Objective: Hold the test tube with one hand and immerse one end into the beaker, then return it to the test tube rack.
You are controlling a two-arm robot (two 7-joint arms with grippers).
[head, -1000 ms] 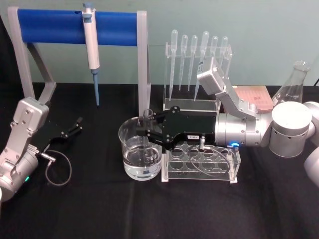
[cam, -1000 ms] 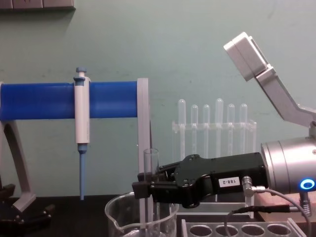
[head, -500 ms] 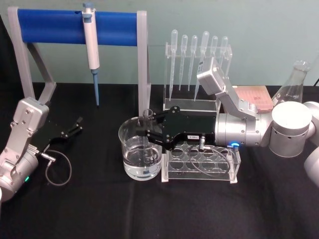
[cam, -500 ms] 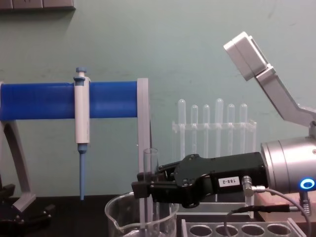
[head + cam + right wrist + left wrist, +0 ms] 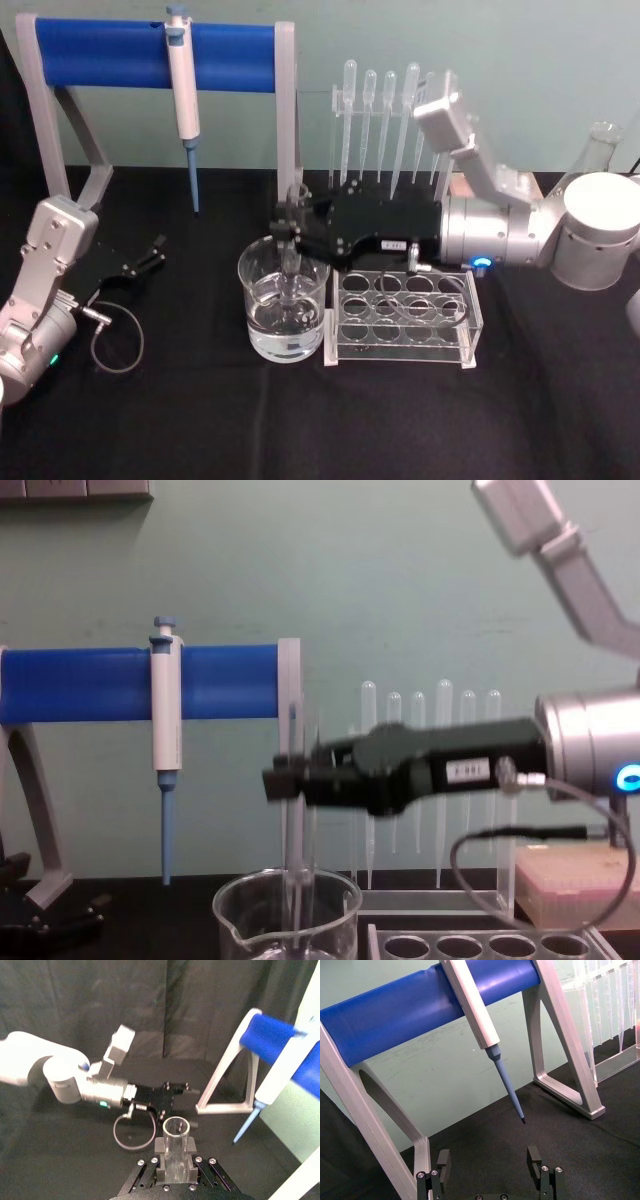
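The right gripper [image 5: 290, 235] is black and boxy, with a small white label [image 5: 396, 244] on its side. Right behind the label are a metal plug with a thin cable [image 5: 530, 831] and a silver round wrist [image 5: 500, 235] with a blue light ring [image 5: 482, 265]. Above the label, a grey bracket [image 5: 490, 172] carries a box-shaped camera [image 5: 443, 108]. Far left of the label, the left gripper [image 5: 152, 252] is black too, with small screws [image 5: 543, 1168], on a silver arm [image 5: 50, 255] with a green light [image 5: 50, 360].
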